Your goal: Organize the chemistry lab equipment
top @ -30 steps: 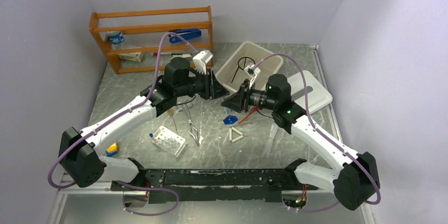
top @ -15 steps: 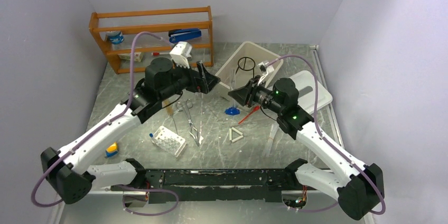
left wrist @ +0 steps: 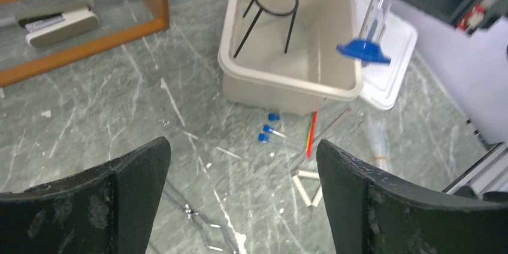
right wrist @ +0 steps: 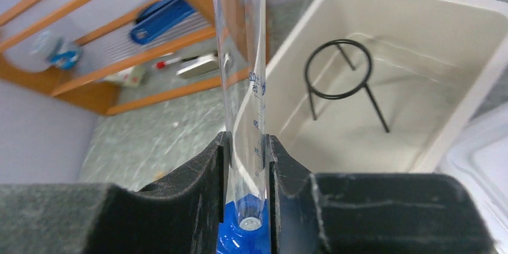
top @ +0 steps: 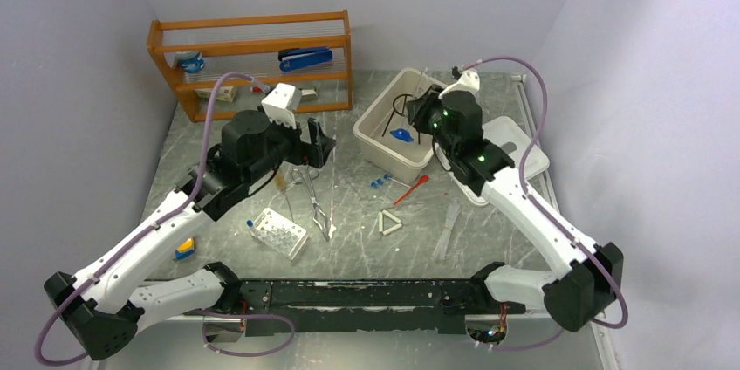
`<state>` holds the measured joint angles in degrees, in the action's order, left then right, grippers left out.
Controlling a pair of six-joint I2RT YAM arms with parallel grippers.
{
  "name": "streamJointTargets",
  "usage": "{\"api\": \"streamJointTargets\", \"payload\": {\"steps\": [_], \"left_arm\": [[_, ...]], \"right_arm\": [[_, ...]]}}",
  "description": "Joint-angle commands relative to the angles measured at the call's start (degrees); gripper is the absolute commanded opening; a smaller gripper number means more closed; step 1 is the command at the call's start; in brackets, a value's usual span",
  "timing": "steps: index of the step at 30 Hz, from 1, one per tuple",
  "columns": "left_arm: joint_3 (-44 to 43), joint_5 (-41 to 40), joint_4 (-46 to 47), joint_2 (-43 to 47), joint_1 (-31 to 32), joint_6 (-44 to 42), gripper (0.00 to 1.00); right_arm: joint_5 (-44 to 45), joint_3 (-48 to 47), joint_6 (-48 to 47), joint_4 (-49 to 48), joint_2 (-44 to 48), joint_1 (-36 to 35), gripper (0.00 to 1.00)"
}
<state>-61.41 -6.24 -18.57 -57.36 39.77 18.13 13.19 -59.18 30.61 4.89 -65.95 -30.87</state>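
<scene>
The clear graduated cylinder with a blue hexagonal foot (right wrist: 239, 56) is clamped by its glass barrel between the black fingers of the right gripper (right wrist: 247, 146). In the left wrist view its foot (left wrist: 363, 50) hangs over the right-hand rim of the open beige plastic bin (left wrist: 287, 89). From above, that bin (top: 373, 139) sits at about one o'clock from the middle of the table. The black wire tripod (top: 406, 106) stands inside it.

At three o'clock from the bin, touching it, lies a flat white lid (top: 524, 156). At six o'clock, near the bin's wall, lie the small blue-capped vials (top: 378, 182) and the red-bulb pipette (top: 410, 188). The white triangle (top: 390, 224) is farther toward six, and the clear tubes (top: 448, 229) are at about five.

The metal scissor-forceps (top: 316, 204) lie at eight o'clock from the bin. Beyond them is the white holed rack (top: 279, 232).

The left gripper (top: 318, 143) hangs above the forceps' handles with its jaws spread wide and nothing between them.

At ten o'clock stands the orange wooden shelf (top: 253, 65), which holds a blue stapler (top: 305, 58). A small yellow-and-blue block (top: 184, 248) lies near the table's left edge.
</scene>
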Motion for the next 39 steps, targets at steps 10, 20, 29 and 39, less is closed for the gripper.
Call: {"api": "streamJointTargets", "payload": {"steps": [10, 20, 29, 39], "left_arm": [[7.02, 1.75, 0.81, -1.4, -0.4, -4.71, 0.94], [7.91, 3.17, 0.23, -3.98, -0.39, -4.55, 0.92], [7.33, -1.2, -1.86, -3.53, -0.39, -6.43, 0.91], [8.46, -1.69, -1.33, -3.13, -0.39, -6.23, 0.91]], "right_arm": [[15.92, -7.31, 9.85, 15.03, -17.01, 1.36, 0.25], [9.21, -7.05, 15.59, 12.02, -26.58, 6.49, 0.25], [10.12, -12.86, 16.86, 14.33, -35.26, 7.08, 0.3], [15.25, -15.88, 21.06, 21.43, -39.33, 6.96, 0.36]]}}
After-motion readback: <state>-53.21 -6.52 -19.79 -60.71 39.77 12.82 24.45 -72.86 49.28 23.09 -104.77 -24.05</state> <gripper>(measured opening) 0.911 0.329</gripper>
